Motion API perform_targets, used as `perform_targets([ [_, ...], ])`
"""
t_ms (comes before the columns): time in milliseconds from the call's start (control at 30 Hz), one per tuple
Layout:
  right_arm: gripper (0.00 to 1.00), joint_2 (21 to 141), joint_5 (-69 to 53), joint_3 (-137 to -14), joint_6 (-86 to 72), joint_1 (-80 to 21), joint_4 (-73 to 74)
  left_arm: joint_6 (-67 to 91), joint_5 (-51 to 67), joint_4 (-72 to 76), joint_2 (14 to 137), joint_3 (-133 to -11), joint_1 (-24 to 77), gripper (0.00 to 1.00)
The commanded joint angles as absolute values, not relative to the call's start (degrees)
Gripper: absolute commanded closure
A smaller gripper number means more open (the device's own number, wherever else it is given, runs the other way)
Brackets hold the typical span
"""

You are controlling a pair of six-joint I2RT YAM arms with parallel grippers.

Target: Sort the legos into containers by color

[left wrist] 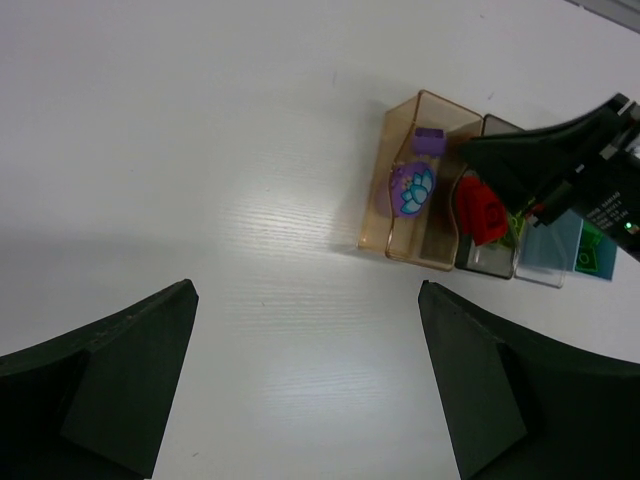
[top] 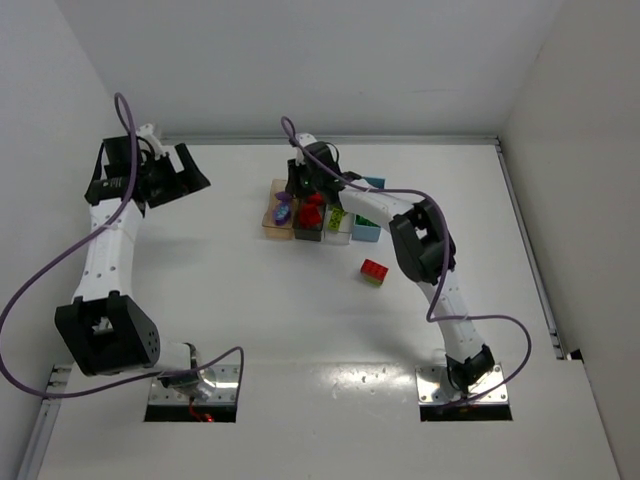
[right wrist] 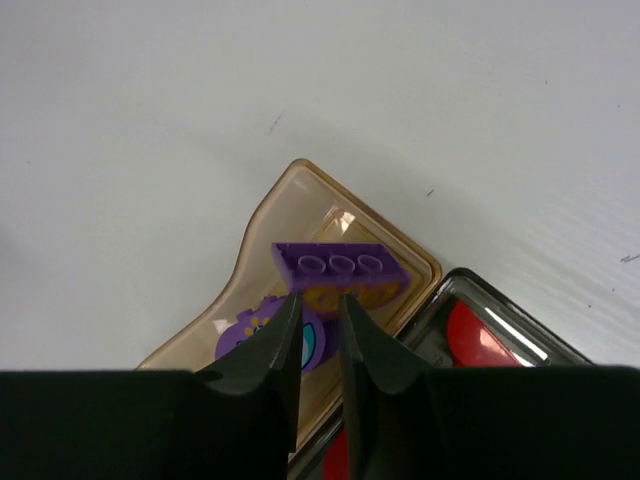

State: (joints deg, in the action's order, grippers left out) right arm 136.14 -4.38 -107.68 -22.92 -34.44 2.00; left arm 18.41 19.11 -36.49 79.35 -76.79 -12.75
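White table (top: 300,320), white walls (top: 300,60) (a plain box): left gripper (left wrist: 307,292) gapes empty, right gripper (right wrist: 320,300) nearly closed at the purple lego (right wrist: 340,265), not holding it.

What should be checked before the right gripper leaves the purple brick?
1. Grip: ok, the right gripper does not hold the purple brick.
2. Position: ok, the brick is in the tan bin.
3. Colour match: ok, a purple flower piece lies in that bin.
4. Clearance from the dark grey bin: cannot tell, the brick's right end is close to it.
5. Left gripper: ok, open, over the table, apart from the bins.
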Motion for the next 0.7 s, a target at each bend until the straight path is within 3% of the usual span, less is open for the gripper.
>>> perform_targets([
  [0, 0.78, 136.7, -3.3, -112.0, -19.4, -35.1, -1.9, 16.0, 25.1, -34.3, 78.1, -75.2, -13.3, 0.00],
  [67, 0.69, 136.7, -3.8, -112.6, -18.0, -35.1, -2.5, 15.3, 27.1, -33.4, 76.0, -73.2, -13.3, 0.00],
  [233, 0.60, 130.4, -8.4, -108.6, -12.1, -36.8, -3.3, 13.2, 34.0, -29.6, 72.0, -68.7, -13.3, 0.00],
  [433, 0.45, 111.0, -14.1, -93.7, -3.6, -38.4, -7.0, 10.3, 35.9, -24.1, 63.6, -62.1, -10.1, 0.00],
  [600, 0.30, 97.1, -21.0, -85.5, 5.8, -37.2, 12.2, 9.8, 35.9, -24.1, 62.4, -60.2, -8.0, 0.00],
  [667, 0.29, 92.1, -21.0, -82.6, 10.0, -36.7, 23.4, 9.8, 35.9, -24.1, 62.4, -59.7, -6.7, 0.00],
])
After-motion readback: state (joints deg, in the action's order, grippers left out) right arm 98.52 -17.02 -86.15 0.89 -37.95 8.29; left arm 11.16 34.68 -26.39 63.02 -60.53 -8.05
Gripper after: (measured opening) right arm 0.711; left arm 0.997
